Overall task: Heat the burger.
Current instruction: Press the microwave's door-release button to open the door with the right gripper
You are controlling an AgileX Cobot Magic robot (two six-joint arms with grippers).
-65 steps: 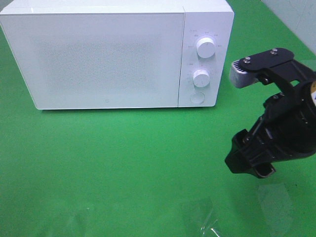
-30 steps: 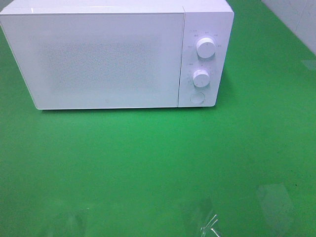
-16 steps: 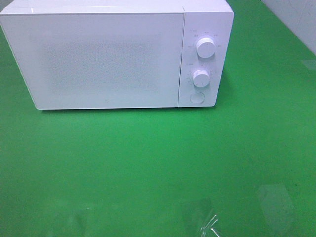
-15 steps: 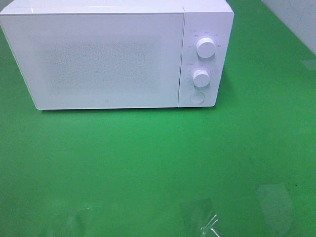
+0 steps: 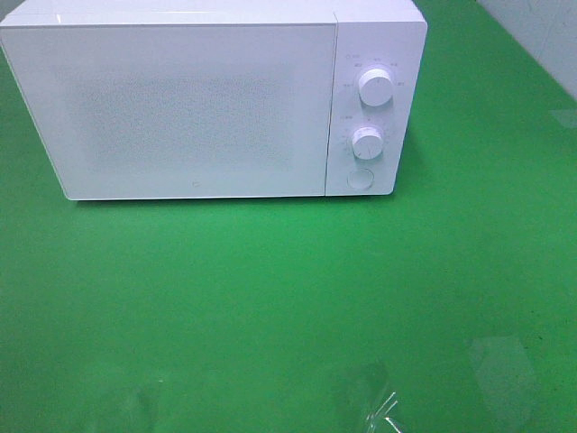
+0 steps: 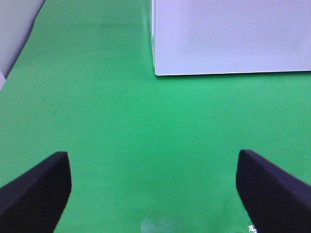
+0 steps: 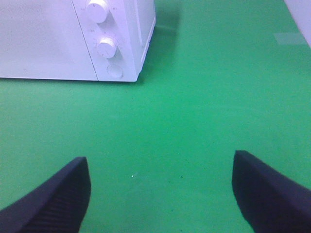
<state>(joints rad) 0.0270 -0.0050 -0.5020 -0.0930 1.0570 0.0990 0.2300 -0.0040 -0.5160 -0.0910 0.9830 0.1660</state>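
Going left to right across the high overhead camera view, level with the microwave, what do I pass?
microwave door → control panel → bare green tabletop → pale wall in the far right corner

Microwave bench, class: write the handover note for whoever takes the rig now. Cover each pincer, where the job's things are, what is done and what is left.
Left pincer: open, empty, above the green mat.
Right pincer: open, empty, facing the microwave on its dial side.
Burger: in no view. The microwave is shut, so it may be inside; cannot tell.
Done: nothing can be confirmed.
Left: locate the burger, check whether heating has been started.
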